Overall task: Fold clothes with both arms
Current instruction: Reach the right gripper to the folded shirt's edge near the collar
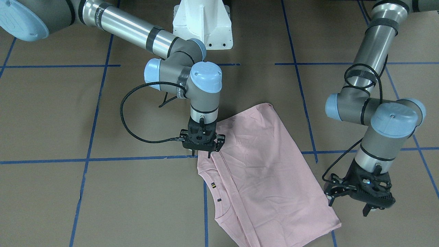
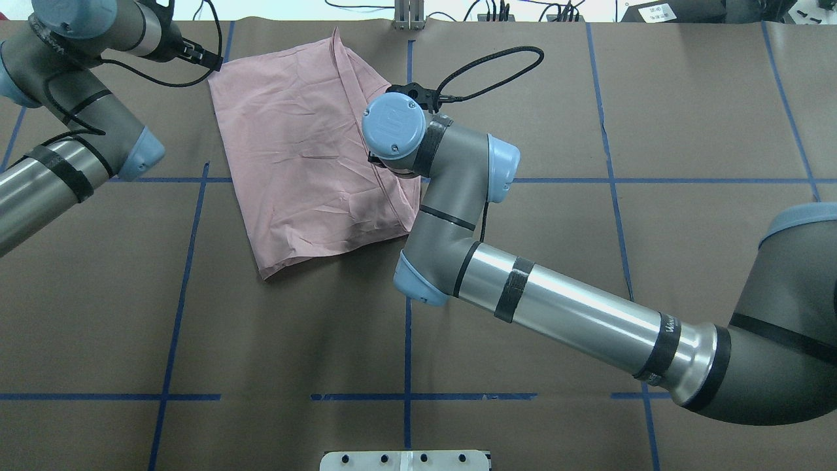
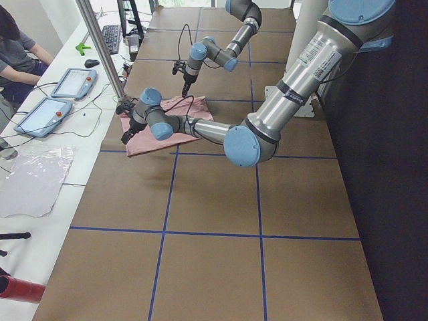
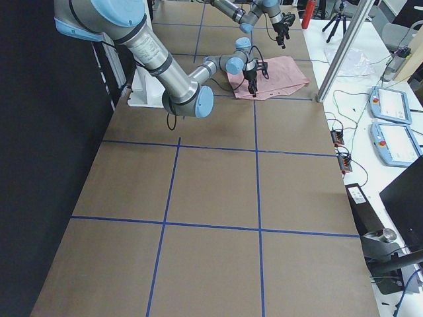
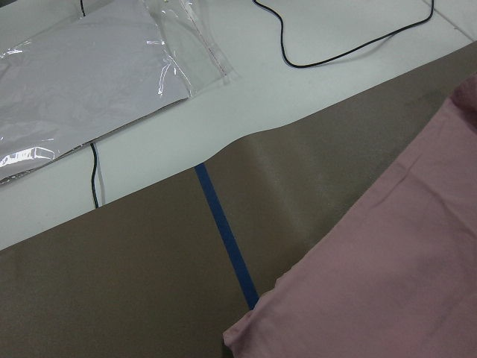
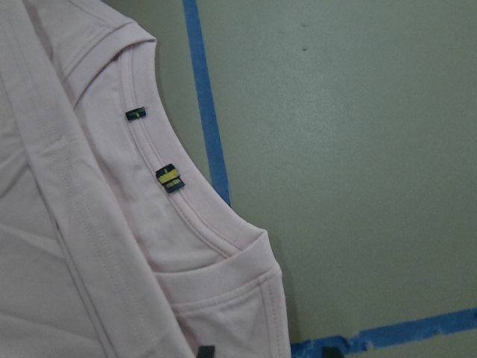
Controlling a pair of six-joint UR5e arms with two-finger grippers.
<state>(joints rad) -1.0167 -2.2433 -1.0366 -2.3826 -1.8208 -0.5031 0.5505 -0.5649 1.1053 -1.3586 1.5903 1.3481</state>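
Observation:
The pale pink T-shirt (image 1: 260, 171) lies folded lengthwise and plain side up on the brown table, slanted toward the far edge (image 2: 307, 163). Its ribbed collar (image 6: 186, 216) with small dark tags lies open on one side. My right gripper (image 1: 201, 153) points straight down at the shirt's shoulder edge beside the collar. It is half open, closing on that edge; one dark fingertip shows at the bottom of the right wrist view. My left gripper (image 1: 348, 207) hangs open above the table, just off the shirt's hem corner (image 5: 246, 332), holding nothing.
Blue tape lines (image 1: 103, 159) grid the brown table cover. The white pedestal base (image 1: 202, 24) stands at the robot's side. Past the far edge, a white bench carries a clear plastic bag (image 5: 82, 89), cables and two tablets (image 3: 70, 83), with a seated person (image 3: 17, 47) beside it.

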